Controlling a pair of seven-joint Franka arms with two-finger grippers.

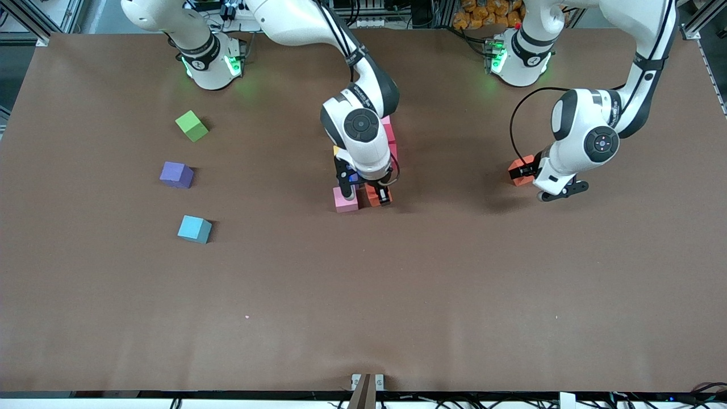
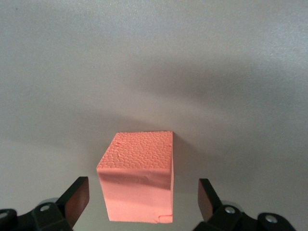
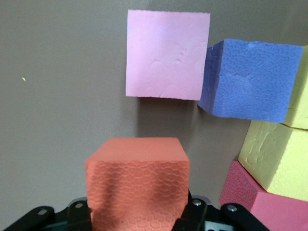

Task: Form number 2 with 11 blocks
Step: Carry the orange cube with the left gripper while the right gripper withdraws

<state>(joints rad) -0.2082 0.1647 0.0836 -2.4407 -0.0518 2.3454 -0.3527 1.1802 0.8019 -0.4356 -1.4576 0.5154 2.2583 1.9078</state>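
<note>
The right claw [image 1: 372, 193] grips an orange block [image 3: 137, 185] at mid-bench, beside a pink block [image 1: 345, 200] in the half-built number 2 [image 1: 369, 170]; it probably needs nudging flush. At three o'clock, the left claw [image 2: 143, 199], spread wide, straddles another orange block [image 2: 138, 177].

number 2 [image 1: 388, 132] mostly hidden under arm

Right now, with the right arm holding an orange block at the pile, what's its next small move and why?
Probably lower the orange block to the table beside the pink block and open. The right gripper is shut on it, and the front view shows it next to the pink block in the row nearest the camera, by the blue, yellow and red blocks. The left gripper straddles another orange block, fingers open.
</note>
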